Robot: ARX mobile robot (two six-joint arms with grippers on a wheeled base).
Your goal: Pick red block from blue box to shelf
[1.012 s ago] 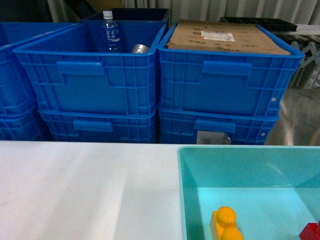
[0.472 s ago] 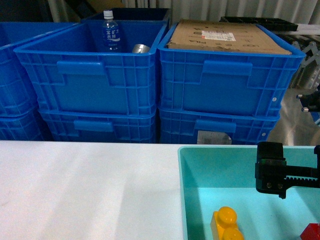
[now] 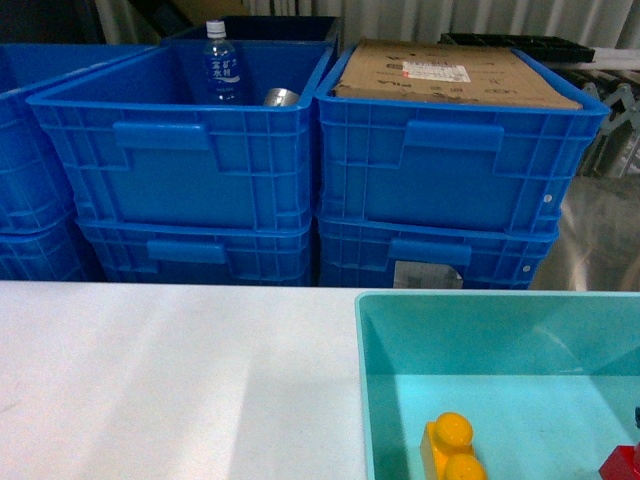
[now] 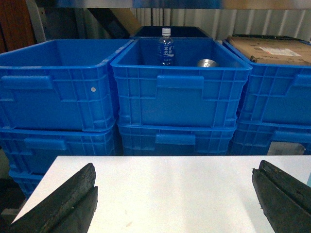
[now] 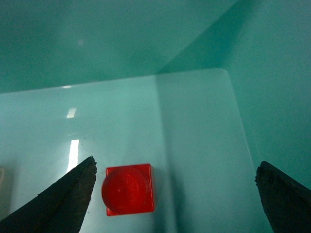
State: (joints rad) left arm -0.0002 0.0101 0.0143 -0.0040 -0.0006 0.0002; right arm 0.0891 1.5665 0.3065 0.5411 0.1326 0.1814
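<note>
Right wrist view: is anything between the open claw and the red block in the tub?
Nothing visible. The right claw is open inside the blue box, and the red block sits stud-up on the bare floor, close to the left finger, with only empty floor between.

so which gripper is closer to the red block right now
Right. The right gripper is open inside the blue box just above the red block; the left gripper, also open, hovers over the white table.

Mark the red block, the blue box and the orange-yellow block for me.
red block (image 5: 129, 189), right wrist view, on its round top stud.
blue box (image 3: 365, 380), head view, on its left rim.
orange-yellow block (image 3: 452, 448), head view, between its two studs.
</note>
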